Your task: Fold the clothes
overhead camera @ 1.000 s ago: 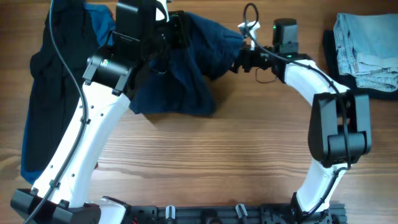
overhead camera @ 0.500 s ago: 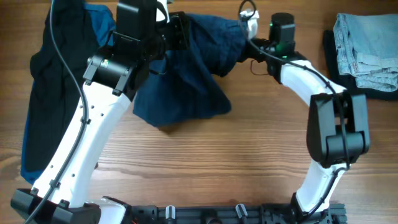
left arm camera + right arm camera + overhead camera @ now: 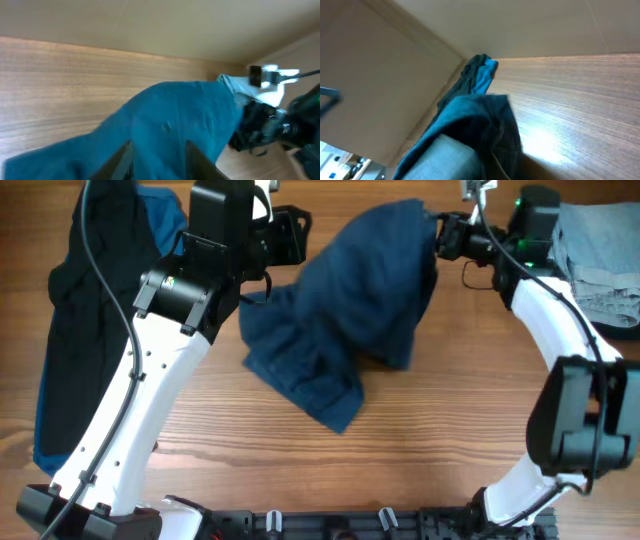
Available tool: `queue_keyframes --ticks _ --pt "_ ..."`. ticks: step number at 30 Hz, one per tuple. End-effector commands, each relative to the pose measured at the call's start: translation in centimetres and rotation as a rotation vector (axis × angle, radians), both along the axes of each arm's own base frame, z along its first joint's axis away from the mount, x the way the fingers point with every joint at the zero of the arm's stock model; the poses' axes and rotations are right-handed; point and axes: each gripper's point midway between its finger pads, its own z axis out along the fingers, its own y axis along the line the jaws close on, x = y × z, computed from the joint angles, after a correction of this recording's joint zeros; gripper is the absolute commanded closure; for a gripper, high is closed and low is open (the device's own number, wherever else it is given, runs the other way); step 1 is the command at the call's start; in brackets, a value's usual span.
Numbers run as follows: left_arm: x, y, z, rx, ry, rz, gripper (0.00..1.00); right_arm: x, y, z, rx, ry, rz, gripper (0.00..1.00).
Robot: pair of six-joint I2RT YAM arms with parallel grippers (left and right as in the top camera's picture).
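Note:
Dark navy shorts (image 3: 350, 310) hang in a slanted drape from the far right down to the table's middle, their lower end crumpled on the wood. My right gripper (image 3: 438, 236) is shut on their upper right edge, lifted off the table; in the right wrist view the fabric (image 3: 470, 130) wraps over the fingers and hides them. At the far left of the shorts my left gripper (image 3: 298, 235) is open. Its two fingers (image 3: 122, 160) stand apart with the shorts (image 3: 175, 120) lying just beyond them, not pinched.
A heap of black and brighter blue clothes (image 3: 90, 300) lies along the left side under the left arm. Folded pale denim (image 3: 598, 255) on a dark garment sits at the far right edge. Bare wood (image 3: 400, 450) fills the front half.
The right gripper closed on the shorts and carried them up and to the right. The left gripper opened and let go, and the fabric swung right and stretched out.

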Motion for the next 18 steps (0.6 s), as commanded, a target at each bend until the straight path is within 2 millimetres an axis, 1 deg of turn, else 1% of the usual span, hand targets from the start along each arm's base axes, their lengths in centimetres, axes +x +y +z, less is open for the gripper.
queue_keyframes --ticks 1,2,3,5,6,7,9,12,13,14,17,18 --pt "-0.7 0.3 1.0 -0.002 -0.011 0.001 0.45 -1.6 -0.7 4.2 -0.012 -0.092 0.014 0.96" --pt "-0.8 0.4 0.8 0.002 -0.002 0.001 0.41 -1.8 -1.0 4.4 -0.026 -0.099 0.004 0.96" --pt "-1.0 0.5 0.6 0.007 0.01 0.001 0.39 -1.9 -1.5 4.5 -0.056 -0.106 -0.024 0.96" --pt "-1.2 0.5 0.1 0.015 0.029 0.001 0.39 -1.9 -1.9 4.1 -0.102 -0.106 -0.056 0.96" --pt "-1.3 0.6 -0.2 0.02 0.041 0.001 0.4 -2.0 -2.0 3.9 -0.115 -0.102 -0.06 0.96" --pt "-1.4 0.6 -0.5 0.025 0.054 -0.001 0.44 -2.0 -2.1 3.6 -0.124 -0.097 -0.062 0.96" --pt "-1.8 0.4 -1.8 0.044 0.099 -0.007 0.55 -2.0 -2.3 2.8 -0.143 -0.068 -0.079 0.96" --pt "-2.2 0.0 -3.8 0.094 0.151 -0.037 0.62 -1.9 -3.0 2.5 -0.174 -0.032 -0.137 0.95" --pt "-2.2 0.0 -4.2 0.104 0.159 -0.042 0.64 -1.9 -3.4 2.7 -0.198 -0.025 -0.17 0.96" --pt "-2.1 0.0 -4.4 0.108 0.163 -0.043 0.65 -2.1 -3.7 3.0 -0.228 -0.035 -0.194 0.96" --pt "-1.5 -0.2 -3.7 0.099 0.125 -0.046 0.63 -2.9 -5.5 4.9 -0.348 -0.066 -0.308 0.96" --pt "-1.2 -0.3 -3.3 0.091 0.105 -0.045 0.63 -3.3 -6.5 6.0 -0.412 -0.085 -0.369 0.96"
